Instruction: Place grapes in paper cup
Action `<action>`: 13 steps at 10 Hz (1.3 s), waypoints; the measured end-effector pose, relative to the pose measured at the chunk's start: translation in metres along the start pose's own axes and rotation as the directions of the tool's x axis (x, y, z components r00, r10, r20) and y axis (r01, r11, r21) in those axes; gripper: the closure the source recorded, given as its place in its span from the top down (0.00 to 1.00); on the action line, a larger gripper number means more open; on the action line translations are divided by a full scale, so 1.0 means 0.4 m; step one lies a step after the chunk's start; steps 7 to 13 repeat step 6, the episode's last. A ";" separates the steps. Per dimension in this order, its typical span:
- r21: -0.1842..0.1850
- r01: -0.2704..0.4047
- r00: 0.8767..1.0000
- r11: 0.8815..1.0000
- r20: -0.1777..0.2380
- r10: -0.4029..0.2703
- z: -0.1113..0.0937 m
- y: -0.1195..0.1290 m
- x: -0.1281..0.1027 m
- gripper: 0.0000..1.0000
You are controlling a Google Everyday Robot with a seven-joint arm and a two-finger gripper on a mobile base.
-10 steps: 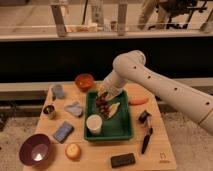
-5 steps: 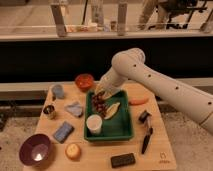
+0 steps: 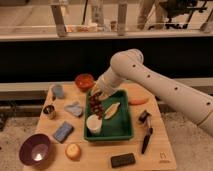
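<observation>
The grapes [image 3: 95,105], a dark purple-red bunch, hang from my gripper [image 3: 97,93] over the left side of the green tray [image 3: 126,131]. The gripper is shut on the top of the bunch, which is just above and slightly behind the paper cup [image 3: 93,124]. The white cup stands upright in the tray's front left corner. A pale yellow banana-like piece [image 3: 111,110] lies in the tray to the right of the grapes. My arm reaches in from the right.
On the wooden table: an orange bowl [image 3: 84,81] at the back, a grey-blue cup [image 3: 57,91], a dark can [image 3: 49,111], blue sponges [image 3: 63,131], a purple bowl [image 3: 35,149], an orange fruit [image 3: 73,151], a black block [image 3: 122,160], a black brush [image 3: 145,140] and a carrot [image 3: 138,101].
The gripper has shifted slightly left and up with the grapes, so the bunch now hangs closer to the cup. The cup has not moved.
</observation>
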 end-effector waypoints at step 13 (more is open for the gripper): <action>0.005 0.033 0.996 0.999 0.081 -0.033 0.052 0.002 -0.023 0.02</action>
